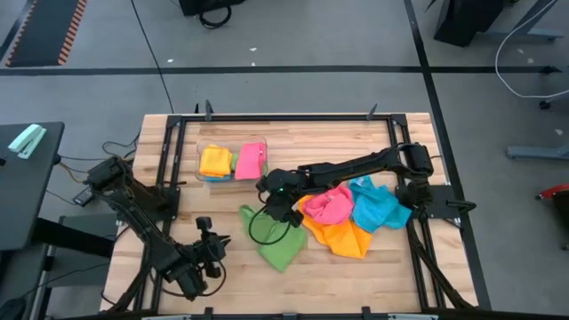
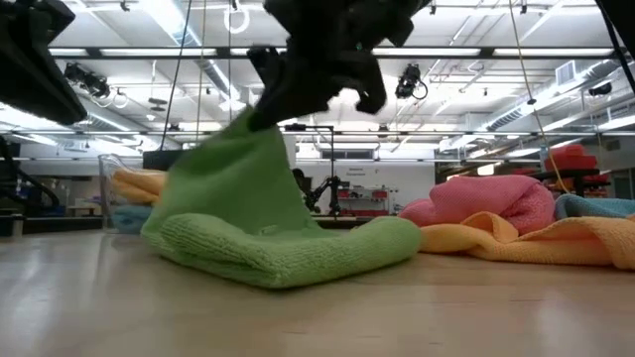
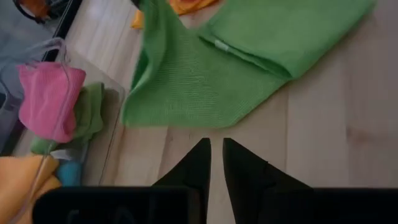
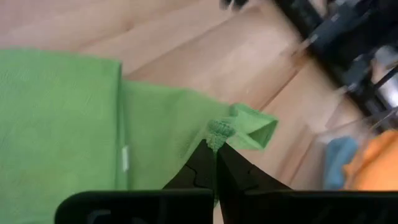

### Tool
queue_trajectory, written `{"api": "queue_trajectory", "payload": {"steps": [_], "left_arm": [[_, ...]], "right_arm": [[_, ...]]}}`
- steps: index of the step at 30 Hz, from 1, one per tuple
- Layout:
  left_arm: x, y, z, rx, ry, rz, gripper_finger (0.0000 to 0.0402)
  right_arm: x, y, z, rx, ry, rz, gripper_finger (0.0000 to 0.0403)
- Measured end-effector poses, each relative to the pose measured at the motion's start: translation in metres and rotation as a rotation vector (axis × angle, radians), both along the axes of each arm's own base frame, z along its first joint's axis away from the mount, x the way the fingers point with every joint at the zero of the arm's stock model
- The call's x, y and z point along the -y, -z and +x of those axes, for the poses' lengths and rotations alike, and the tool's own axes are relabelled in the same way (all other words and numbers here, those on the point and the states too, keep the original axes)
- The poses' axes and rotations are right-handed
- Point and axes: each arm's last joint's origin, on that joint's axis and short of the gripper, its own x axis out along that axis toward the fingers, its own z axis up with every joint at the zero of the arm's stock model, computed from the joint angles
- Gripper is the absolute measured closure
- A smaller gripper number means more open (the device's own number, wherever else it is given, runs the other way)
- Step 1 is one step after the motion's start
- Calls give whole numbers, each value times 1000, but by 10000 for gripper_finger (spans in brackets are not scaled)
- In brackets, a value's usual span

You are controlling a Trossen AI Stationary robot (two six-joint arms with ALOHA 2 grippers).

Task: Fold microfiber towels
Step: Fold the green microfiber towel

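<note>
A pale wooden table (image 1: 347, 267) made of butcher-block planks stands on a grey floor, framed by black rails; in the low view a workshop with strip lights and ceiling pipes lies behind it. Near the table's middle lies a green towel (image 1: 277, 244), soft and nubby, partly doubled over, one edge lifted. The right gripper (image 4: 216, 163) pinches that raised green corner, fingers clenched on the cloth. At about 3 o'clock from it sits a loose heap: a pink towel (image 1: 331, 205), a blue towel (image 1: 378, 207) and an orange towel (image 1: 342, 238), all rumpled. At 11 o'clock a clear plastic bin (image 1: 233, 163) holds folded cloths. The left gripper (image 3: 216, 163) hovers at 9 o'clock from the green towel, fingers nearly together, grasping nothing.
</note>
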Motion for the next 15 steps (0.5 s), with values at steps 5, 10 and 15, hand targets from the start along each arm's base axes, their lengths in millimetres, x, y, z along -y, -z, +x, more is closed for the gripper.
{"api": "queue_trajectory", "payload": {"steps": [5, 10, 15], "left_arm": [[2, -7, 2, 56, -10, -81, 357], [4, -7, 3, 55, -10, -107, 357], [4, -7, 3, 55, -10, -109, 361]], "right_arm": [[-5, 15, -7, -53, -27, -16, 398], [-21, 24, -13, -81, -53, -42, 398], [-35, 28, -20, -139, -56, -96, 398]]}}
